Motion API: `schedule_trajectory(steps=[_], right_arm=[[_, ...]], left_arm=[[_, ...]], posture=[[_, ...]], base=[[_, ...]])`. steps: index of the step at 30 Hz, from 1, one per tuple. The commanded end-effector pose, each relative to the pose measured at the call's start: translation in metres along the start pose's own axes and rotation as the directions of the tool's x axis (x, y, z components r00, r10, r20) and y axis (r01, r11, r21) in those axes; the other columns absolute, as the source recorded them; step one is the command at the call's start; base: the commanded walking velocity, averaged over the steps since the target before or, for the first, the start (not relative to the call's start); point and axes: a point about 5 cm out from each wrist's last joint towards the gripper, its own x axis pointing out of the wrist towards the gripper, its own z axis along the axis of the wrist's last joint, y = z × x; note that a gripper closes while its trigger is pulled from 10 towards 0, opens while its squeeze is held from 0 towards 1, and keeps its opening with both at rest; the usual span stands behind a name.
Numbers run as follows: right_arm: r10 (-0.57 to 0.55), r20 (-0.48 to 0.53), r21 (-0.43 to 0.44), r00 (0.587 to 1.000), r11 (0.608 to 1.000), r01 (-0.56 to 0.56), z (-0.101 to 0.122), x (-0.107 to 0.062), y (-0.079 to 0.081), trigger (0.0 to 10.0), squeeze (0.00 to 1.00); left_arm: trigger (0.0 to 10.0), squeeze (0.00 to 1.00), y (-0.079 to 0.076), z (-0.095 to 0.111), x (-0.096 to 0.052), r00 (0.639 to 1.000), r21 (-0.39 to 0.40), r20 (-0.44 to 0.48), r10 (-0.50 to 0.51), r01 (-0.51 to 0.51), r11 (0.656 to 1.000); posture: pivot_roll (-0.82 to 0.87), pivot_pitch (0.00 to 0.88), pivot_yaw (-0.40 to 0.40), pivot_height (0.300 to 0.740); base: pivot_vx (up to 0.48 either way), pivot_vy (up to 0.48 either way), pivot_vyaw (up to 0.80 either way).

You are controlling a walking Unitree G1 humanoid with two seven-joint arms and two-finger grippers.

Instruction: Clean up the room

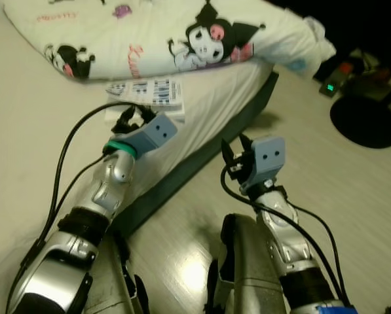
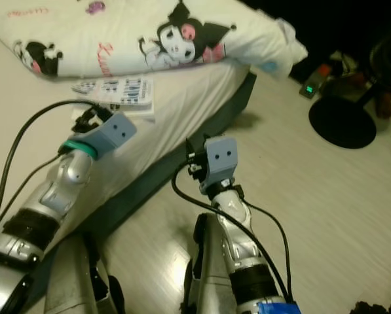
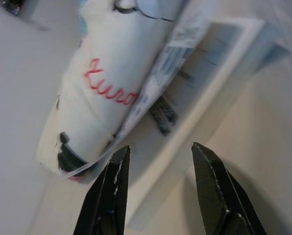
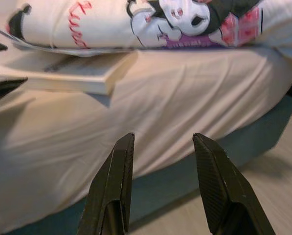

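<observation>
Left wrist view: book (image 3: 204, 93) lies flat, spread left tool (image 3: 160, 161) beside it.

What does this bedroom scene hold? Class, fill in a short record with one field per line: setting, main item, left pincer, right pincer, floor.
setting: bed with pale sheet, cartoon-print pillow on it
main item: book lying flat on the bed, just in front of the pillow
left pincer: left pincer open, over the bed, aimed at the book
right pincer: right pincer open, beside the bed edge, holding nothing
floor: pale wooden floor with a round black base
</observation>
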Motion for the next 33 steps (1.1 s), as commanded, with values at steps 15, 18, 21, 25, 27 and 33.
schedule_trajectory(steps=[15,18,21,25,27,33], right_arm=[[-0.009,-0.055,0.027,0.998,1.0,0.011,-0.008,-0.014,0.006,10.0,0.0],[-0.014,-0.057,0.026,0.998,1.0,0.015,-0.007,-0.015,0.006,10.0,0.0],[-0.02,-0.061,0.025,0.998,0.999,0.022,-0.007,-0.017,0.004,10.0,0.0],[-0.022,-0.065,0.024,0.998,0.999,0.023,-0.007,-0.017,0.004,10.0,0.0],[-0.019,-0.065,0.024,0.998,0.999,0.021,-0.007,-0.017,0.005,10.0,0.0],[-0.011,-0.066,0.025,0.998,1.0,0.012,-0.006,-0.015,0.007,10.0,0.0]], left_arm=[[10.0,1.0,0.003,-0.009,0.02,0.999,0.321,0.013,0.043,-0.045,0.946],[10.0,1.0,0.006,-0.015,0.018,0.996,0.324,-0.001,0.084,-0.079,0.943],[10.0,1.0,0.005,-0.021,0.015,0.994,0.329,-0.007,0.111,-0.103,0.939],[10.0,1.0,0.005,-0.025,0.013,0.988,0.328,-0.009,0.154,-0.143,0.934],[10.0,1.0,0.006,-0.026,0.012,0.983,0.329,-0.003,0.182,-0.171,0.929],[10.0,1.0,0.006,-0.022,0.011,0.97,0.333,0.031,0.242,-0.238,0.912]], posture=[[-0.08,0.388,0.035,0.532],[-0.08,0.388,0.037,0.532],[-0.08,0.387,0.036,0.532],[-0.08,0.388,0.031,0.532],[-0.08,0.389,0.029,0.532],[-0.08,0.389,0.027,0.532]], base=[[0.0,0.0,0.0],[0.0,0.0,0.0],[0.0,0.0,0.0],[0.0,0.0,0.0],[0.0,0.0,0.0],[0.0,0.0,0.0]])
